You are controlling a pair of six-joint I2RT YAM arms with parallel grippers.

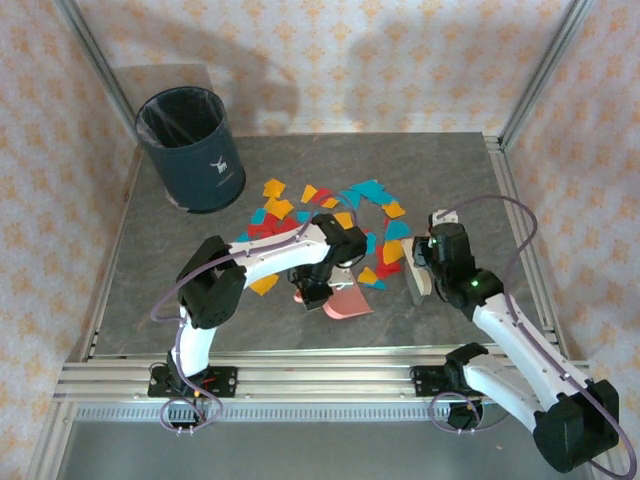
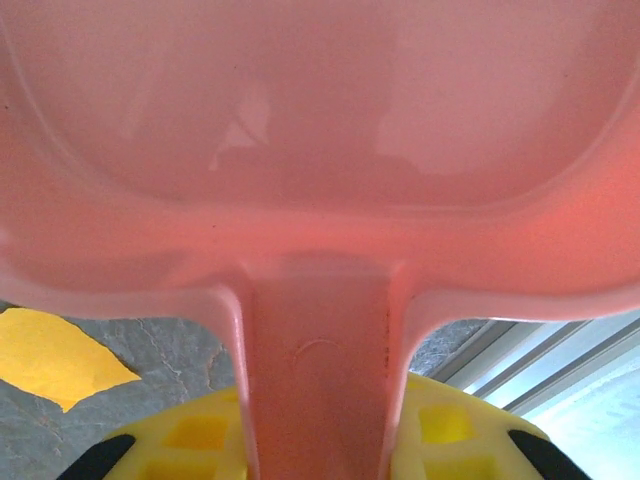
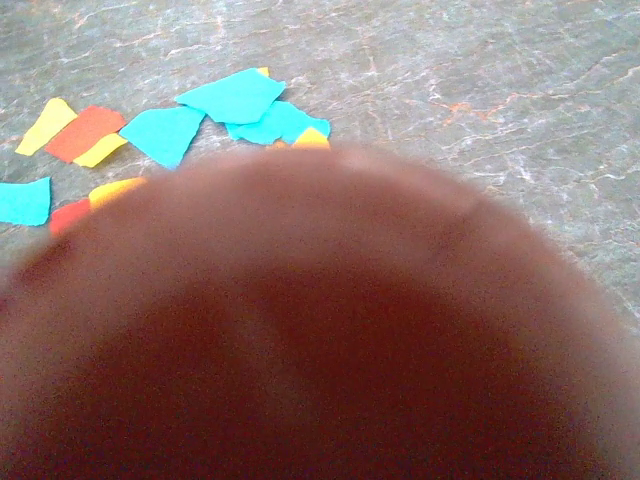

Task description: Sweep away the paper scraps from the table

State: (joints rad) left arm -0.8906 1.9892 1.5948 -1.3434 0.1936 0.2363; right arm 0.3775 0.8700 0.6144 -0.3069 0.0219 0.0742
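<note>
Pink dustpan (image 1: 348,303) and brush (image 1: 417,285) both gripped tight!
Left hand (image 1: 308,290) clamps the dustpan handle, right hand (image 1: 425,268) clenches the brush; paper scraps (image 1: 372,189) lie scattered mid-counter (image 1: 300,160), just beyond the pan.

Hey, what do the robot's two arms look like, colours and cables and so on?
The left arm and right arm share white tubular links, black joint housings and looping purple-grey cables. A small green light glows on the right arm. The left hand's fingers are yellow with black insets.
</note>
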